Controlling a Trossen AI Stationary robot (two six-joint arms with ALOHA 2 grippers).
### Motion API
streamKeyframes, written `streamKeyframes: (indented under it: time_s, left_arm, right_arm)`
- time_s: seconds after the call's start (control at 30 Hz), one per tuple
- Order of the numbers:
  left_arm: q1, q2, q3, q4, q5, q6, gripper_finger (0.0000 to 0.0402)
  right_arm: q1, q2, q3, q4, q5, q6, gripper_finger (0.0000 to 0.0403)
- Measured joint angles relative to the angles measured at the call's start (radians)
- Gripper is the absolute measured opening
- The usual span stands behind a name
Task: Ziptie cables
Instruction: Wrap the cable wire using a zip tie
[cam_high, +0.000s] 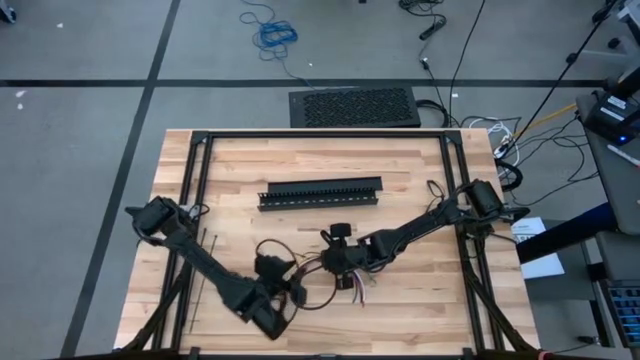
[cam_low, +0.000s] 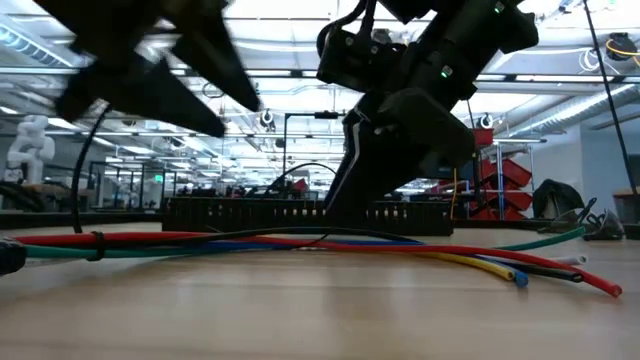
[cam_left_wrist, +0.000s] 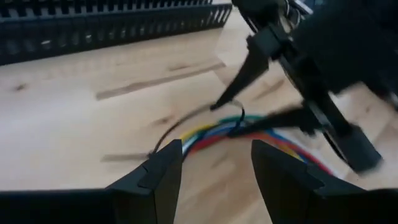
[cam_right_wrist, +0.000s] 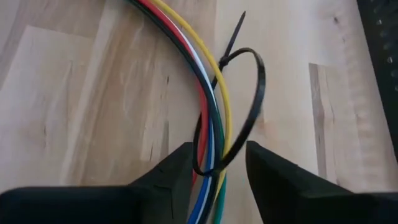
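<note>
The cables (cam_right_wrist: 208, 93), a thin bundle of red, yellow, white, blue, green and black wires, lie flat on the front half of the wooden table (cam_high: 400, 160), between the two arms, with their free ends fanned out toward one side in the low view. A loose black ziptie (cam_right_wrist: 239, 106) is looped around the bundle: the loop stands wide, not drawn tight, and its pointed tail sticks out past the head. In the low view a second, snug black ziptie (cam_low: 97, 244) already cinches the wires near their other end. The right hand (cam_right_wrist: 214, 165) hangs directly over the looped ziptie, its two dark fingers apart with the cables and the bottom of the loop running between them, clamped on nothing. The left hand (cam_left_wrist: 217, 171) hovers just beside the same stretch of wires, facing the right hand; its fingers also stand apart and hold nothing. From above, both hands meet near the table's front middle, the left arm reaching in from the left edge, the right arm from the right edge. Behind them, well apart from the wires, a long black slotted channel (cam_high: 320, 192) lies across the table's centre.
</note>
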Motion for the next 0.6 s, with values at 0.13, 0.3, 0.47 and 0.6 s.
streamKeyframes:
  time_s: [0.13,0.3,0.47,0.6]
  left_arm:
    - [0.038,0.026,-0.002,0.067,-0.001,0.017,0.0191]
    - [0.044,0.029,-0.002,0.074,0.012,-0.008,0.0192]
    - [0.022,0.031,-0.002,0.072,0.036,-0.062,0.0192]
    - [0.017,0.071,-0.002,0.067,0.071,-0.129,0.0191]
  right_arm:
    - [0.008,-0.050,0.000,-0.018,0.026,-0.025,0.0141]
    - [0.024,-0.117,0.000,-0.046,0.030,-0.076,0.0141]
    - [0.014,-0.174,0.001,-0.096,0.106,-0.108,0.0138]
    - [-0.018,-0.178,-0.021,-0.109,0.102,-0.107,0.0111]
